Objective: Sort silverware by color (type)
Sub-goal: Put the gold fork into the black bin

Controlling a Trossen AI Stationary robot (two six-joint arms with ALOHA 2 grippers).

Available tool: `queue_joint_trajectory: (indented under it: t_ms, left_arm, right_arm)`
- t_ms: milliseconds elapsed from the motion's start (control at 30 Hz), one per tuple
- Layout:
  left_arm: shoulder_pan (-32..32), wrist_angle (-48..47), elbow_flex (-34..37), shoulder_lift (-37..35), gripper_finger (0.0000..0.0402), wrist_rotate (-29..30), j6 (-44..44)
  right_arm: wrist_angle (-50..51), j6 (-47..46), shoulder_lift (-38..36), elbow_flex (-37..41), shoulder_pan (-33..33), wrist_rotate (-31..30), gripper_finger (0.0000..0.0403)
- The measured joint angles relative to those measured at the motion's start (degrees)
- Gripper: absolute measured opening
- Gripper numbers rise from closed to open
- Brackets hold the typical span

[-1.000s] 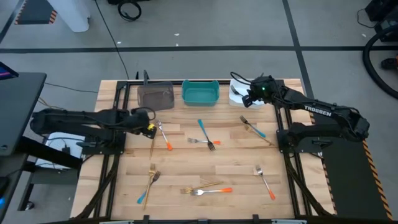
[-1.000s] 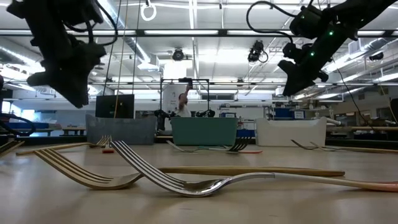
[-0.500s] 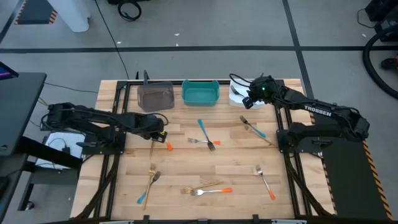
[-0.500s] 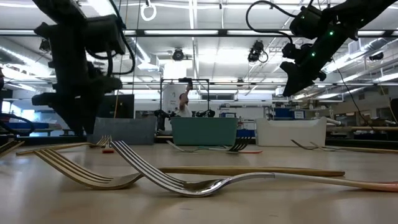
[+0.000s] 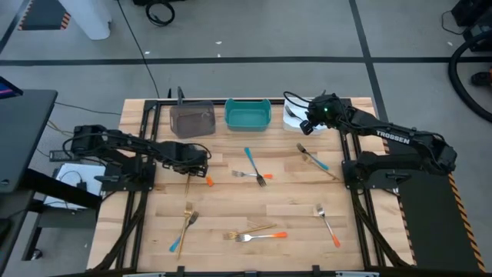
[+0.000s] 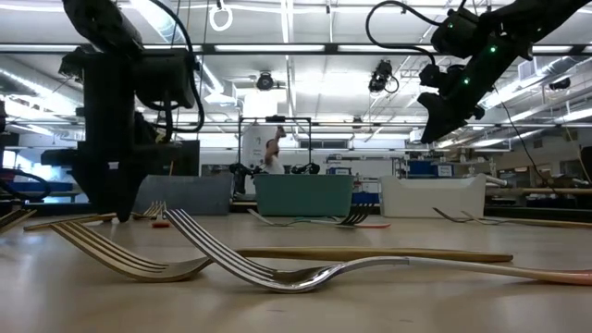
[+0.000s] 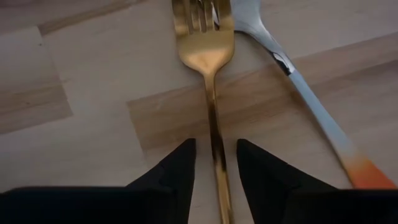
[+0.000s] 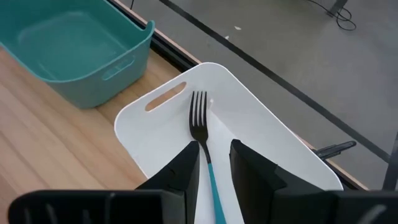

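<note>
A gold fork (image 7: 210, 59) lies flat on the wooden table beside a silver fork with an orange handle (image 7: 314, 118). My left gripper (image 7: 214, 148) points down just above the table, open, with one finger on each side of the gold fork's handle; in the high view this gripper (image 5: 194, 159) is at the table's left. My right gripper (image 8: 214, 148) hovers open above the white bin (image 8: 267, 149) at the far right. A teal-handled fork (image 8: 200, 118) lies in that bin, and its handle shows in the gap between the fingers.
A brown bin (image 5: 191, 118) and a teal bin (image 5: 247, 114) stand along the far edge beside the white bin (image 5: 292, 117). Several more forks lie scattered at mid-table (image 5: 251, 161), on the right (image 5: 312, 158) and near the front edge (image 5: 257, 234). A person (image 6: 273, 153) stands far behind the table.
My left gripper has come down from well above the table until its fingertips are close over the gold fork, shifting a little toward the table's right as it went. My right gripper has stayed above the white bin.
</note>
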State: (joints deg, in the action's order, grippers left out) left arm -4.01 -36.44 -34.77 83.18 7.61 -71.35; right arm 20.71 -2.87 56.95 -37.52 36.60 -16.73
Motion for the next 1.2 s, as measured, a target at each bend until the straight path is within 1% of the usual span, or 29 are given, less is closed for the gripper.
queue_joint_trajectory:
  t_ms: [100, 233, 667, 867, 933, 1033, 1133, 1200]
  left_arm:
    - [0.00, -0.36, 0.05, 0.05, 0.0086, 0.05, 0.03]
    - [-0.07, -0.84, 0.23, -1.09, 0.0024, 0.05, 1.06]
    - [-0.04, -3.35, 0.58, -8.62, 0.0022, -0.26, 1.55]
    - [-0.04, -3.93, -0.66, -14.52, 0.0022, 0.64, 1.74]
    - [-0.04, -4.38, -2.28, -16.67, 0.0022, 2.61, 2.89]
    - [-0.37, -6.67, -6.34, -19.62, 0.0022, 7.30, 6.60]
    - [-1.93, -8.16, -11.07, -21.61, 0.0022, 12.18, 13.43]
    - [-3.63, -8.25, -13.84, -22.33, 0.0022, 14.99, 20.21]
  right_arm:
    - [0.00, 0.03, 0.00, 0.00, 0.00, -0.04, 0.0096]
    - [-0.02, 0.03, 0.00, 0.00, 0.00, -0.04, 0.0096]
    - [-0.02, -1.09, 0.02, 0.00, 0.00, -0.07, 0.0096]
    - [-0.04, -2.09, 0.04, 0.00, 0.00, -0.09, 0.0096]
    - [-0.04, -2.09, 0.04, 0.00, 0.00, -0.09, 0.0096]
    - [-0.10, -2.11, 0.04, 0.00, 0.00, -0.09, 0.0096]
    - [-0.72, -2.11, 0.04, 0.00, 0.00, -0.09, 0.0096]
    - [-1.23, -2.61, 0.04, 0.00, 0.01, -0.09, 0.0096]
